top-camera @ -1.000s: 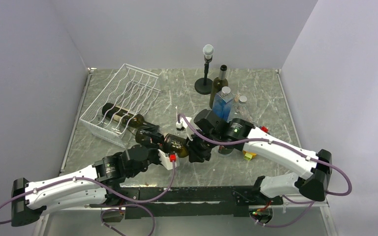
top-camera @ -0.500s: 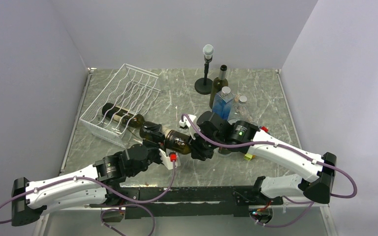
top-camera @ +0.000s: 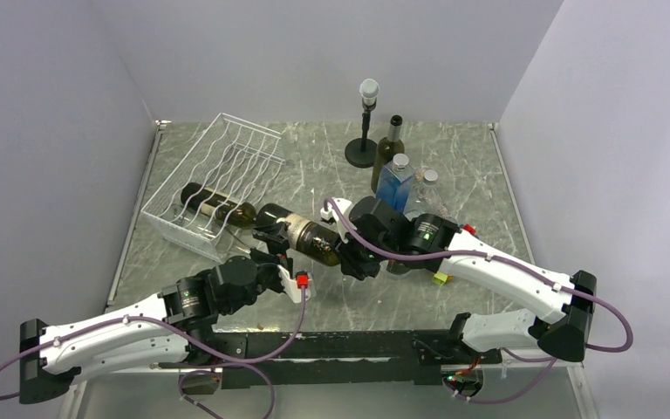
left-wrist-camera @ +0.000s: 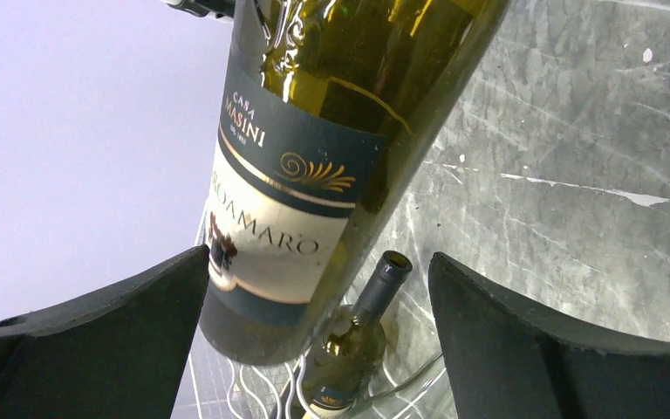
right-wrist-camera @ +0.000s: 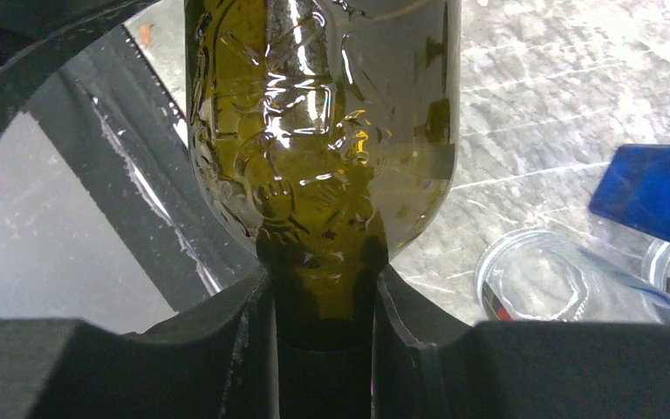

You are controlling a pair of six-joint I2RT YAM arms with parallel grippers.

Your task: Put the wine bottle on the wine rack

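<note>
Right gripper (right-wrist-camera: 323, 301) pinches the neck of the wine bottle (top-camera: 304, 237), one finger pressed on each side of the dark green glass. The bottle hangs nearly level above the table (top-camera: 471, 166), its base pointing left toward the wine rack (top-camera: 227, 166) and its neck pointing right. Its base sits just off the rack's near right corner, not in the rack. Left gripper (left-wrist-camera: 318, 262) is spread wide around the labelled lower end of the bottle. Its right finger stands clear of the glass, its left finger close beside the label; contact there cannot be told. A second bottle (top-camera: 214, 201) lies in the rack, its neck sticking out toward the held one. Behind the right arm stand a blue bottle (top-camera: 396, 182), a dark bottle (top-camera: 390, 148) and a black stand (top-camera: 365, 122).
</note>
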